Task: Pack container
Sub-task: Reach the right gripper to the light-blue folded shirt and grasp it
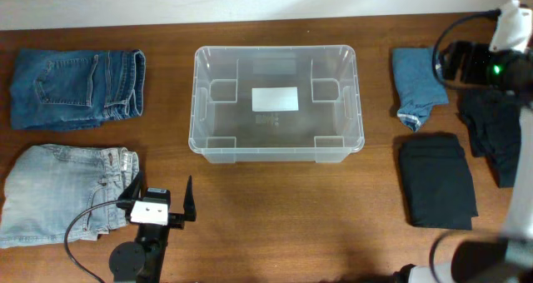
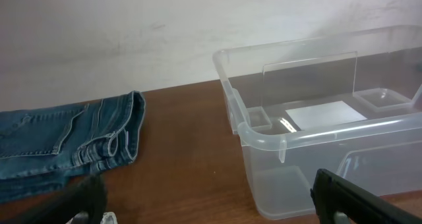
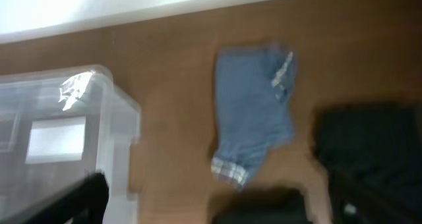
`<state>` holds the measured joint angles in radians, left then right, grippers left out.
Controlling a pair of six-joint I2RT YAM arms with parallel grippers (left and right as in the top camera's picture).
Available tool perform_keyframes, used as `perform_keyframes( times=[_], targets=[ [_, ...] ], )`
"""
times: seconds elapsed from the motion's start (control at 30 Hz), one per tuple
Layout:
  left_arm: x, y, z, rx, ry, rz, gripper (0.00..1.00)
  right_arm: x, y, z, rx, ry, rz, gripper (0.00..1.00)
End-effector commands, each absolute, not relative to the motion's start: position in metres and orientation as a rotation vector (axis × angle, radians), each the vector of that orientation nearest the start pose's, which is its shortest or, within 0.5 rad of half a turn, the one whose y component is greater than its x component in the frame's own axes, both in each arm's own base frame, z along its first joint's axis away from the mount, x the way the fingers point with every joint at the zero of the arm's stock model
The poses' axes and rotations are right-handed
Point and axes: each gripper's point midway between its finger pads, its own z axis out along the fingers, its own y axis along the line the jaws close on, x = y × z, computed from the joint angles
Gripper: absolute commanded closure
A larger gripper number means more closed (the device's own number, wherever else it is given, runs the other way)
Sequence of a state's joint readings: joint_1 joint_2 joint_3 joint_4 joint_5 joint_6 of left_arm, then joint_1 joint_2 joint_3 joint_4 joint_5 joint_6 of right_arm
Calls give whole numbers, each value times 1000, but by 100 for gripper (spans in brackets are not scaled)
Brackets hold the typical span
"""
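The clear container (image 1: 275,154) stands empty at mid-table, a white label (image 1: 276,99) on its base. My left gripper (image 1: 158,204) hovers near the front edge, left of the container's front left corner, open with nothing between its fingers. In the left wrist view the left gripper (image 2: 211,209) faces bare wood, the container (image 2: 330,133) ahead to the right. My right gripper (image 1: 454,60) is raised at the back right, open and empty. In the right wrist view the right gripper (image 3: 221,211) looks down on small blue folded jeans (image 3: 254,115), with the container (image 3: 66,79) at the left.
Dark blue jeans (image 1: 75,87) lie folded at the back left, light blue jeans (image 1: 62,191) at the front left beside my left arm. On the right lie the small blue jeans (image 1: 416,85), a folded black garment (image 1: 437,179) and another black garment (image 1: 495,133).
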<state>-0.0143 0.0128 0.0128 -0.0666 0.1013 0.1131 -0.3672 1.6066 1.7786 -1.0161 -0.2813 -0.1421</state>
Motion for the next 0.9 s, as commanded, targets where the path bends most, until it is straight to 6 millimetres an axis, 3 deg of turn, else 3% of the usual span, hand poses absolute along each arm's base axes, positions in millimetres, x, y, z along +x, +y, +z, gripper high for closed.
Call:
perform_keyframes(
  times=[0.0, 0.13, 0.3, 0.4, 0.5, 0.63, 0.87],
  targets=[
    [245, -21, 159, 196, 1626, 3, 1, 440, -112, 250, 154, 2486, 208, 2],
    [245, -21, 159, 196, 1626, 3, 1, 448, -129, 201, 209, 2603, 158, 2],
    [245, -21, 159, 196, 1626, 3, 1, 449, -158, 125, 263, 2808, -122, 2],
    [245, -21, 159, 196, 1626, 3, 1, 463, -145, 101, 197, 2835, -128, 1],
    [245, -21, 159, 196, 1626, 3, 1, 481, -135, 85, 47, 2839, -290, 2],
    [245, -21, 159, 196, 1626, 3, 1, 501, -135, 82, -50, 2784, -533, 2],
    [245, -21, 159, 196, 1626, 3, 1, 517, -137, 61, -125, 2760, -619, 2]
  ],
)
